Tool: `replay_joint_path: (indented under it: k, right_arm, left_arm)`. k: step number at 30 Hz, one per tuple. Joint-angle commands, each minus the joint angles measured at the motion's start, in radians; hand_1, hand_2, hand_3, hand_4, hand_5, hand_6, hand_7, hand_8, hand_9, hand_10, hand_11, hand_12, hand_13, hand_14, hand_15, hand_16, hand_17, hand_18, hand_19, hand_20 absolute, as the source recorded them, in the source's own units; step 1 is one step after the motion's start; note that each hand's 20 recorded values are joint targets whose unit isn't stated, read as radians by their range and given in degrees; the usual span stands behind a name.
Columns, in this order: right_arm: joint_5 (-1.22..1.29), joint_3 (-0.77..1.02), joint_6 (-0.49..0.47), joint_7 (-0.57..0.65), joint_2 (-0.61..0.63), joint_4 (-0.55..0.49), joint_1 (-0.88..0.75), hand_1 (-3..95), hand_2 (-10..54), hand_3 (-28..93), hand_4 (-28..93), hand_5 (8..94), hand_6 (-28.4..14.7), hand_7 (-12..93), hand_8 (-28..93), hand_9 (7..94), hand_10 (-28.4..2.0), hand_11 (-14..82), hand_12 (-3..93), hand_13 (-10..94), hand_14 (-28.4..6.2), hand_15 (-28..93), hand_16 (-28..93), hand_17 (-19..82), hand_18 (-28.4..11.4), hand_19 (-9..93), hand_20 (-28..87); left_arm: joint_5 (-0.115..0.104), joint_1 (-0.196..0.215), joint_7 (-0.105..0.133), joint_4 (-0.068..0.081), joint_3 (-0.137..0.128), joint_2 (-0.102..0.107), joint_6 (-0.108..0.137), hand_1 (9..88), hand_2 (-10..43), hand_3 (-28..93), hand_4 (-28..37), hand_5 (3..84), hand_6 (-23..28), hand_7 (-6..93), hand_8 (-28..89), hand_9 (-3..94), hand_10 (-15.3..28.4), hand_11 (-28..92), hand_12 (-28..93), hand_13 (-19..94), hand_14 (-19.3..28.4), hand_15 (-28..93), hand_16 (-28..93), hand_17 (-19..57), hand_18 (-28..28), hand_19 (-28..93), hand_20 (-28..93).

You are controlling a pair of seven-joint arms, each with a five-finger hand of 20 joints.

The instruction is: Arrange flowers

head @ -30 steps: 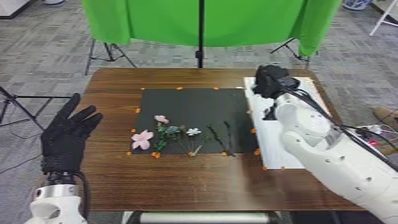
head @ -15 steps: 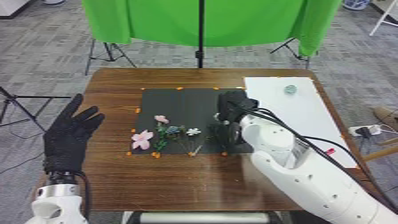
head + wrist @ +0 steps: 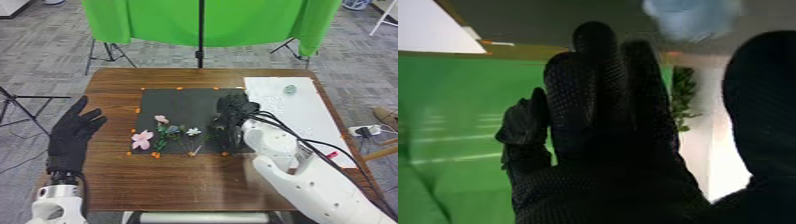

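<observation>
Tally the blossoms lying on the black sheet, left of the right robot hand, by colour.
Pink blossoms: 2
White blossom: 1
Bluish blossom: 1
Total: 4

1. Here's my right arm (image 3: 311,175), slanting inward, well apart from my left!
2. Right hand (image 3: 234,111): fingers (image 3: 598,90) mostly straight, thumb (image 3: 771,95) standing apart from them.
3. And my left arm (image 3: 59,202), pointing forward, left hand (image 3: 71,137) open, fingers loosely spread!
</observation>
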Motion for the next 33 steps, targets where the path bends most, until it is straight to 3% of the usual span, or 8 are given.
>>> replay_joint_path:
  k: [1,10,15,20,23,24,27,33]
  right_arm:
    - [0.148,-0.034,0.155,0.168,0.124,0.142,0.203,28.1,-9.5,72,-28,53.7,-2.3,12,-12,59.7,-16.9,33.7,14.5,52,-14.4,81,11,19,-22.9,90,55]
    - [0.282,-0.071,0.134,0.298,0.102,0.410,0.375,26.5,-9.5,75,-28,44.4,-2.3,11,-11,48.0,-19.0,16.3,13.2,47,-15.2,76,6,19,-22.5,90,54]
    - [0.316,-0.056,0.060,0.356,0.086,0.482,0.385,26.3,-9.5,75,-28,40.3,-1.6,11,-11,42.7,-20.6,11.8,13.2,46,-15.3,76,5,19,-22.7,90,52]
    - [0.316,0.007,-0.080,0.353,0.058,0.516,0.350,26.6,-9.5,76,-28,37.1,0.7,11,-11,39.7,-21.1,10.1,13.0,45,-15.5,76,5,18,-22.9,89,52]
    - [0.300,0.029,-0.133,0.330,0.059,0.516,0.329,26.8,-9.5,77,-28,36.1,2.3,12,-11,39.0,-21.0,9.1,13.0,45,-15.4,77,4,17,-23.1,88,52]
    - [0.273,0.023,-0.131,0.324,0.061,0.518,0.325,27.0,-9.5,77,-28,35.3,3.0,12,-11,38.9,-20.9,8.8,13.1,45,-15.4,77,4,17,-23.2,88,52]
    - [0.254,-0.008,-0.098,0.344,0.067,0.524,0.333,27.8,-9.5,77,-28,34.2,3.8,13,-12,39.0,-20.5,8.7,13.3,45,-15.3,77,4,17,-23.4,88,52]
    - [0.214,-0.070,-0.053,0.350,0.072,0.539,0.366,28.5,-9.5,77,-28,32.9,3.4,14,-12,40.5,-20.3,10.1,13.3,45,-15.2,76,4,18,-24.2,88,52]
  left_arm:
    - [-0.042,0.007,0.037,0.008,0.014,0.009,0.000,23.7,8.7,75,-24.1,34.2,7.5,9.9,-8,34.0,19.3,29,14,24,25.0,57,-7,-7.5,22.4,49,36]
    - [-0.063,0.005,0.062,0.004,0.010,0.022,0.011,23.1,8.6,75,-24.7,34.2,7.4,9.9,-8,34.0,19.4,29,14,24,25.0,57,-7,-7.5,22.4,49,36]
    - [-0.047,-0.017,0.023,0.005,0.008,0.010,-0.008,23.2,8.7,75,-24.9,34.3,7.4,9.9,-8,34.0,19.3,29,14,24,24.9,57,-7,-7.4,22.4,49,36]
    - [-0.045,-0.011,0.015,0.002,-0.005,0.004,-0.003,23.2,8.7,75,-24.8,34.2,7.4,9.9,-8,34.0,19.3,29,14,24,24.9,57,-6,-7.5,22.5,49,36]
    - [-0.090,-0.012,0.038,0.005,-0.003,0.013,-0.019,23.2,8.7,75,-24.8,34.2,7.5,9.9,-8,34.0,19.3,29,14,24,24.9,57,-7,-7.5,22.5,49,36]
    - [-0.100,-0.014,0.041,0.006,-0.002,0.011,-0.022,23.3,8.7,75,-24.8,34.3,7.5,9.9,-8,34.0,19.3,29,14,24,24.9,57,-7,-7.5,22.5,49,36]
    - [-0.086,-0.019,0.034,0.007,0.000,0.014,-0.014,23.3,8.7,75,-24.7,34.3,7.5,9.8,-8,34.0,19.3,29,14,24,24.9,57,-7,-7.5,22.5,49,36]
    - [-0.088,-0.032,0.027,0.013,0.011,0.014,-0.031,23.4,8.7,75,-24.8,34.5,7.7,9.8,-8,34.2,19.4,29,14,24,24.9,57,-7,-7.5,22.5,49,36]
